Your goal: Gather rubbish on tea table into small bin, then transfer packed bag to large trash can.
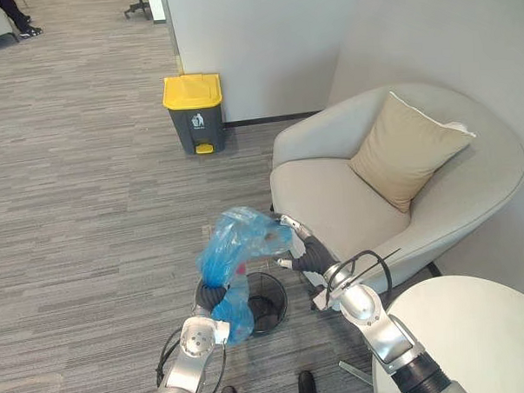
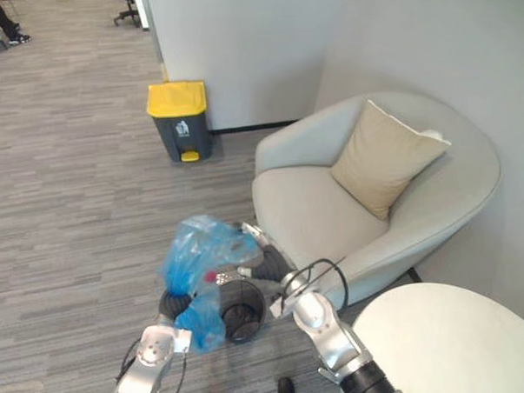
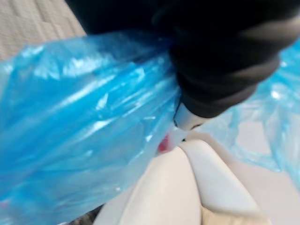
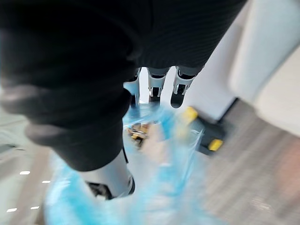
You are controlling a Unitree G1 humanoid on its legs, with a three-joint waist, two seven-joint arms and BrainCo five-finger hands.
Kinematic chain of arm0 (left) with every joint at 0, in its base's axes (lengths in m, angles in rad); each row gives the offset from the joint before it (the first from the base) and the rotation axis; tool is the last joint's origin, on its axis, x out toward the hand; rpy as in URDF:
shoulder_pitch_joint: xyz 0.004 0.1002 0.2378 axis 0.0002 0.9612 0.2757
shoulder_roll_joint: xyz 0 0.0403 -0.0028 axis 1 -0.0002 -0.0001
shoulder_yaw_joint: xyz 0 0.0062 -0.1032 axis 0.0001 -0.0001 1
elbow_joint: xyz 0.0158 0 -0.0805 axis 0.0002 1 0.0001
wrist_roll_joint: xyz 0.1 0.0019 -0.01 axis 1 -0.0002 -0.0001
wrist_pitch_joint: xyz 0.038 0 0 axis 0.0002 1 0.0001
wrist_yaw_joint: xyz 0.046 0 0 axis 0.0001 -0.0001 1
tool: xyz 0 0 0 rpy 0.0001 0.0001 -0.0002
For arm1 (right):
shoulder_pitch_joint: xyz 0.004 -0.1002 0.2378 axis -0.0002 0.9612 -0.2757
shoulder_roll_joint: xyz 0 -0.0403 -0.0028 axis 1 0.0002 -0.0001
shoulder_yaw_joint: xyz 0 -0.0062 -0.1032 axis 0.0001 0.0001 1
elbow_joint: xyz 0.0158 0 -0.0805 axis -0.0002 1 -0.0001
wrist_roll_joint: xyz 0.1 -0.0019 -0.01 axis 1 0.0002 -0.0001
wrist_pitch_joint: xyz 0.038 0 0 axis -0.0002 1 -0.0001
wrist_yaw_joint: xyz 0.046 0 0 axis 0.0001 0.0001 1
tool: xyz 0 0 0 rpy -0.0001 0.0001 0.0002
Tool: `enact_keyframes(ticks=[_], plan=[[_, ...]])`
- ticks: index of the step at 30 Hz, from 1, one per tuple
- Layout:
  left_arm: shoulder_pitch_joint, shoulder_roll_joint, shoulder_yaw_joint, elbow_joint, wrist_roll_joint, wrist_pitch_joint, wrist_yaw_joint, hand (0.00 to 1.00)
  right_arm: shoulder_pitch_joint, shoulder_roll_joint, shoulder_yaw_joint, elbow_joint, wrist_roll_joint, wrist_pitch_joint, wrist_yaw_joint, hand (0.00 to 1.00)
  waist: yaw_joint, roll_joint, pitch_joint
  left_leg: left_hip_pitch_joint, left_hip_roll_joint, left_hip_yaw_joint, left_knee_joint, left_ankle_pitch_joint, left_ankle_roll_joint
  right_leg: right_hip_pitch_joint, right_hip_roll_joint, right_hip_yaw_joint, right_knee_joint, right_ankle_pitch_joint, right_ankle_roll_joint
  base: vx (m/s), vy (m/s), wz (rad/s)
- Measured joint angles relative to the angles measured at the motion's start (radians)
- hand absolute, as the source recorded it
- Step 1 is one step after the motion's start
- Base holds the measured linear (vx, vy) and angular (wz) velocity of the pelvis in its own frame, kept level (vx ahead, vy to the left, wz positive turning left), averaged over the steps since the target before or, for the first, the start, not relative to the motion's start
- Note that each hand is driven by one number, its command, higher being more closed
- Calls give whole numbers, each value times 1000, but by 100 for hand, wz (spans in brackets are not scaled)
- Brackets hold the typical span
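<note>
- The blue bag (image 1: 238,241) is lifted out and hangs just above the small bin (image 1: 268,305), between the two hands.
- Its long axis is nearly upright, with the puffed top leaning toward the right hand (image 1: 301,251).
- This hand is open at the bag's edge, thumb and fingers spread wide.
- The left hand (image 1: 211,295) is at the bag's middle; its fingers are closed on the plastic.
- The large trash can (image 1: 194,112) stands well apart, ahead on the left arm's side.
</note>
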Motion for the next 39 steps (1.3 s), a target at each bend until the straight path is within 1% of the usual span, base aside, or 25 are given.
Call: enact_keyframes(ticks=[2, 3, 7, 9, 10, 11, 12, 14, 17, 20, 23, 25, 26, 28, 29, 30, 31, 32, 33, 34, 35, 36, 37, 38, 39], plan=[[25, -12, 60, 33, -32, 0, 1, 100, 50, 63, -94, 83, 14, 8, -8, 0, -1, 1, 0, 1, 0, -6, 0, 0, 0, 3, 0, -6, 0, -4, -1, 14, -6, 7], [30, -15, 70, 43, -41, 1, 1, 100, 57, 74, -112, 103, 18, 13, -10, 0, -1, 1, 1, 1, 0, -8, 0, 0, 0, 4, -1, -8, 0, -4, 0, 9, -6, 7], [76, -38, 158, 127, -81, 4, -5, 100, 75, 144, -235, 287, 146, 50, -11, 0, 4, 7, 8, 19, 1, 0, 0, -6, -4, 12, -1, -2, 0, -7, 1, -3, 3, -5], [100, -61, 217, 188, -106, 7, -25, 100, 76, 158, -282, 377, 234, 73, -10, 0, 13, 18, 16, 46, 1, 24, 0, -22, -9, 28, 0, 20, 1, -15, 7, -2, 24, -26], [101, -62, 218, 192, -109, 8, -26, 100, 76, 158, -284, 382, 241, 74, -10, 0, 13, 18, 17, 47, 1, 24, 0, -22, -9, 29, 0, 20, 1, -17, 9, 1, 25, -21], [104, -70, 245, 237, -118, 11, -31, 100, 77, 167, -308, 432, 269, 88, -11, 0, 14, 20, 18, 53, 1, 32, 0, -26, -10, 32, 0, 26, 1, -19, 11, 3, 11, -9], [105, -72, 250, 245, -118, 12, -33, 100, 78, 168, -313, 440, 281, 92, -11, 0, 15, 20, 18, 54, 1, 35, 0, -27, -10, 32, 0, 28, 2, -19, 11, 15, 9, -14], [105, -77, 275, 293, -118, 26, -46, 100, 81, 178, -330, 476, 309, 105, -12, 0, 18, 20, 18, 54, 3, 42, 0, -28, -11, 34, 1, 33, 3, -19, 11, 26, 0, -9], [106, -101, 303, 356, -117, 43, -47, 100, 88, 184, -347, 537, 352, 109, -15, 0, 24, 22, 18, 71, 6, 55, 1, -34, -8, 39, 3, 39, 17, -21, 5, 25, 0, -10], [105, -126, 316, 384, -116, 47, -57, 100, 95, 184, -367, 578, 360, 118, -34, 0, 39, 23, 18, 78, 6, 66, 21, -48, -2, 39, -2, 39, 42, -36, 6, 28, 14, -9], [93, -141, 328, 401, -112, 47, -66, 100, 95, 186, -389, 630, 360, 127, -49, 0, 41, 23, 18, 88, 4, 71, 27, -53, 1, 39, -6, 42, 67, -51, 10, 6, 6, -1], [74, -144, 335, 423, -113, 46, -66, 100, 91, 195, -405, 653, 360, 129, -55, 0, 47, 22, 20, 85, 5, 91, 53, -69, 4, 33, -7, 57, 82, -53, 11, -4, 24, -23], [68, -146, 335, 432, -113, 46, -66, 100, 86, 202, -410, 664, 360, 132, -61, 0, 55, 23, 22, 82, 6, 103, 69, -80, 4, 24, -7, 73, 92, -53, 11, -31, 28, -39], [57, -147, 335, 435, -114, 46, -65, 100, 82, 218, -416, 664, 360, 136, -73, 0, 58, 22, 27, 57, 12, 122, 117, -102, 8, 1, -8, 86, 118, -57, 14, -49, 13, -27], [49, -146, 335, 435, -115, 46, -65, 100, 75, 227, -419, 664, 360, 136, -76, 0, 58, 20, 40, 40, 16, 123, 156, -118, 11, -9, -12, 86, 136, -59, 16, -85, -1, -8], [21, -147, 338, 431, -116, 46, -65, 100, 70, 237, -422, 663, 360, 136, -80, 0, 55, 10, 47, 0, 24, 125, 209, -133, 21, -40, -13, 81, 166, -57, 19, -140, -16, 1], [8, -159, 349, 429, -116, 45, -64, 100, 61, 247, -426, 663, 360, 138, -84, 0, 63, 16, 56, -37, 45, 128, 231, -137, 28, -71, -13, 65, 226, -75, 21, -139, -7, 6], [-1, -164, 357, 427, -116, 43, -64, 100, 53, 255, -427, 662, 360, 138, -89, 0, 62, 12, 68, -42, 50, 126, 243, -136, 29, -108, -21, 36, 371, -136, -9, -138, -43, 31], [3, -163, 355, 419, -116, 45, -63, 100, 55, 275, -425, 662, 360, 138, -89, 0, 61, -4, 67, -57, 48, 93, 275, -137, 30, -133, -65, 9, 667, -243, 4, -83, -140, 56], [16, -160, 355, 398, -116, 45, -63, 100, 51, 277, -425, 662, 360, 136, -90, 0, 62, -23, 55, -80, 44, 68, 301, -134, 26, -105, -87, 14, 724, -283, 25, -79, -201, 66], [22, -158, 357, 391, -116, 45, -63, 100, 49, 276, -425, 662, 360, 135, -92, 0, 65, -33, 50, -98, 41, 59, 316, -130, 22, -91, -100, 15, 730, -308, 37, -49, -222, 52], [21, -158, 366, 380, -116, 45, -63, 100, 35, 275, -425, 663, 360, 135, -94, 0, 71, -42, 46, -131, 42, 45, 351, -125, 15, -77, -107, 10, 695, -345, 51, -107, -231, 33], [12, -169, 373, 376, -116, 48, -61, 100, 18, 270, -427, 664, 360, 137, -105, 0, 74, -21, 49, -146, 59, 35, 352, -109, 0, -57, -85, -22, 621, -350, 49, -135, -187, 12], [16, -178, 373, 371, -117, 46, -61, 100, 11, 265, -427, 664, 360, 137, -109, 0, 83, -5, 52, -147, 67, 36, 341, -98, -2, -44, -70, -28, 576, -348, 47, -166, -156, -12], [21, -188, 370, 371, -118, 45, -59, 100, 3, 258, -427, 664, 361, 136, -118, 0, 97, 15, 45, -165, 83, 41, 322, -74, -8, -19, -49, -42, 484, -350, 43, -169, -103, -25]])
